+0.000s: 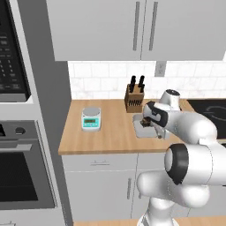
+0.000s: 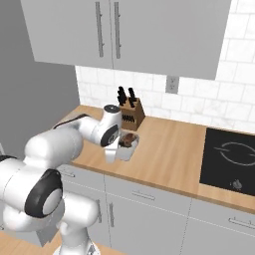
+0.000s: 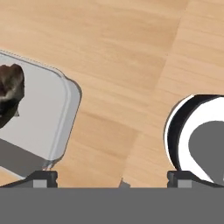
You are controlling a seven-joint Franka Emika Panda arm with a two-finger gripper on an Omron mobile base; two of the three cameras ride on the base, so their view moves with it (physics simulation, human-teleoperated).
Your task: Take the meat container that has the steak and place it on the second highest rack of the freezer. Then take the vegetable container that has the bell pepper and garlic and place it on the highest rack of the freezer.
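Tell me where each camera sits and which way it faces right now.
Left base view: behind the arm's left, facing the wooden counter, kitchen scale and knife block; arm at lower right.
Right base view: behind its right, facing the same counter toward the cooktop; arm at lower left.
Hand view: looks down on the counter; open gripper tips at the bottom.
Shared: all three show the meat container with the steak.

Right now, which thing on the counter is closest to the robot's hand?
The grey tray holding the dark brown steak. The open gripper is right at it; the knife block and teal scale sit farther off.
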